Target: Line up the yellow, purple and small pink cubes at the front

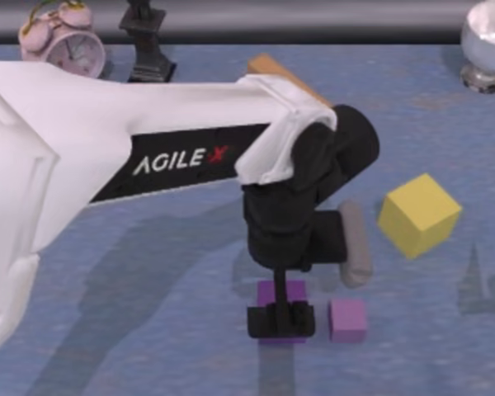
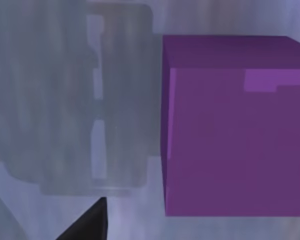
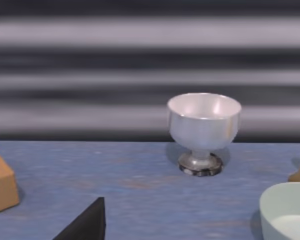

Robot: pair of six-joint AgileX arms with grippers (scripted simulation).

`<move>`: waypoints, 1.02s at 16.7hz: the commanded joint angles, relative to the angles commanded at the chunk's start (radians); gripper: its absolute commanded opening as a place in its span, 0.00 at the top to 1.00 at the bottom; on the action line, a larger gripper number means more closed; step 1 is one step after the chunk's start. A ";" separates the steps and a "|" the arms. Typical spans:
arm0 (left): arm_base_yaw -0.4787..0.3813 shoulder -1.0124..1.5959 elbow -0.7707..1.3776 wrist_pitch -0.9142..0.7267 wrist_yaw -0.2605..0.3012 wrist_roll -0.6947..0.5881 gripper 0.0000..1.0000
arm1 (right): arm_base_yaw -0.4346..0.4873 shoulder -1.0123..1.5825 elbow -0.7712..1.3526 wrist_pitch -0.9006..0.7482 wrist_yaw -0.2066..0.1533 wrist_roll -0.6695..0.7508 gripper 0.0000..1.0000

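Observation:
The purple cube point(image 1: 282, 292) point(image 2: 235, 130) rests on the blue table near the front middle. My left gripper point(image 1: 280, 320) point(image 2: 193, 222) is lowered around it, open, with its fingers on either side; one dark fingertip point(image 2: 96, 220) shows apart from the cube's face. Just right of it sits the small pink cube point(image 1: 347, 320), apart from the gripper. Tilted in plan, the yellow cube point(image 1: 418, 214) lies farther back on the right. My right gripper point(image 3: 132, 222) is outside the top view, parked and open, facing the back of the table.
Along the back edge stand a pink alarm clock point(image 1: 62, 41), a black figurine point(image 1: 147, 45) and a silver goblet point(image 1: 487, 45) point(image 3: 204, 130). A tan-orange block point(image 1: 285, 74) point(image 3: 0, 187) lies partly under my left arm. A pale bowl point(image 3: 287, 215) sits near the right gripper.

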 joint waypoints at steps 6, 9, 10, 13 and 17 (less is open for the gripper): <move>0.000 -0.023 0.030 -0.043 -0.001 -0.001 0.00 | 0.000 0.000 0.000 0.000 0.000 0.000 0.00; 0.015 -0.051 0.004 -0.026 -0.003 -0.010 0.00 | 0.008 0.031 0.030 -0.021 -0.002 -0.005 0.00; 0.031 -0.081 -0.022 -0.008 -0.005 -0.019 0.00 | 0.014 0.062 0.061 -0.042 -0.003 -0.009 0.00; 0.109 -0.230 -0.149 0.076 -0.012 -0.071 0.00 | 0.041 0.219 0.212 -0.138 -0.004 -0.031 0.00; 0.264 -0.562 -0.416 0.237 -0.020 -0.181 0.00 | 0.088 0.576 0.502 -0.328 -0.002 -0.071 0.00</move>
